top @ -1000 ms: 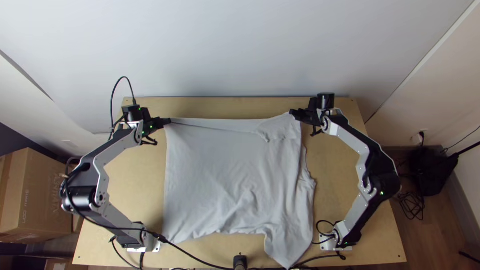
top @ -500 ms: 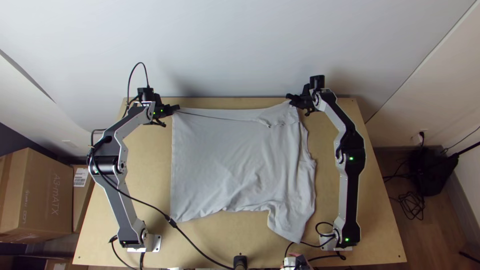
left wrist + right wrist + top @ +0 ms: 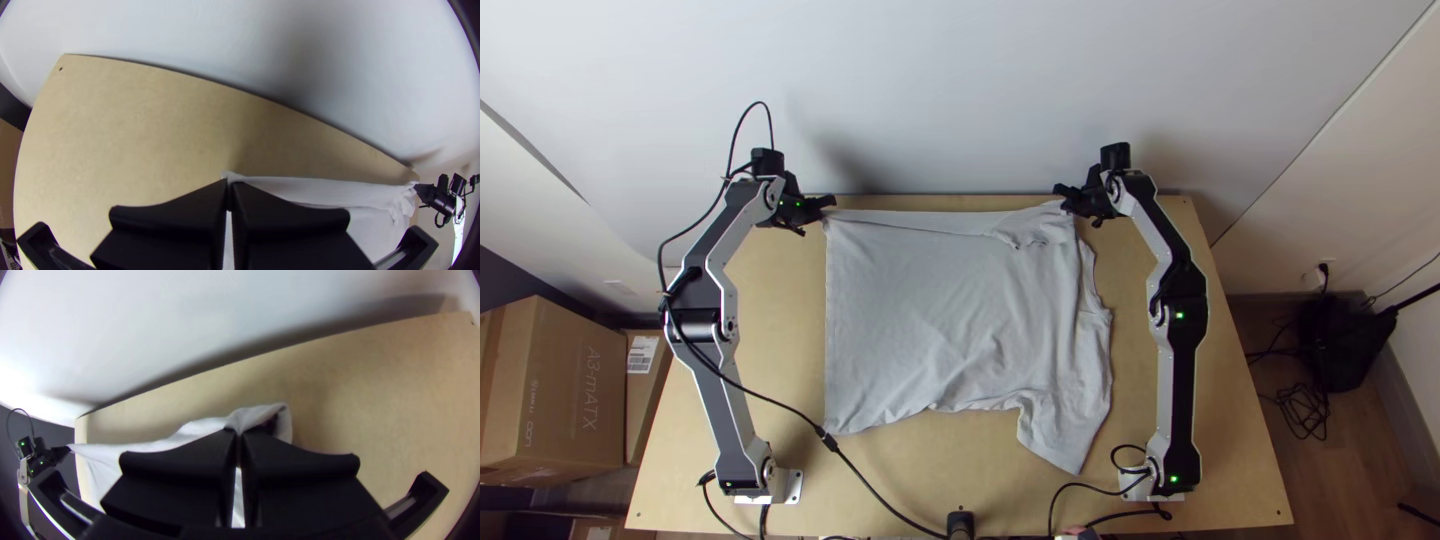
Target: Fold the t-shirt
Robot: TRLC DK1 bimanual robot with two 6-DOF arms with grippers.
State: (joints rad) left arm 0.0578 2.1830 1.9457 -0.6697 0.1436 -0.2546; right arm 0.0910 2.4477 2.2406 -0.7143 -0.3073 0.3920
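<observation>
T-shirt: grey-white tee (image 3: 930, 310) spread on table (image 3: 1225, 420), btwn the arms, far edge up nr table's far side.
Long axis: runs L-R across table; straight edge faces L arm, uneven edge faces R arm.
Flap: sleeve-like flap (image 3: 1070, 435) at near R corner, pointing twd near side.
L gripper: L gripper (image 3: 830, 202) pressed tog., pinching tee's far L corner.
R gripper: R gripper (image 3: 1063, 193) likewise, pinching bunched cloth at far R corner.
Top vw: shows near edge w/ its step, + a rumpled patch (image 3: 1025, 240) by far R corner.
L wrist vw: table corner w/ small dark hole (image 3: 61, 69).
R wrist vw: cloth loops beside fingertips, dark gap (image 3: 271, 423) inside.
</observation>
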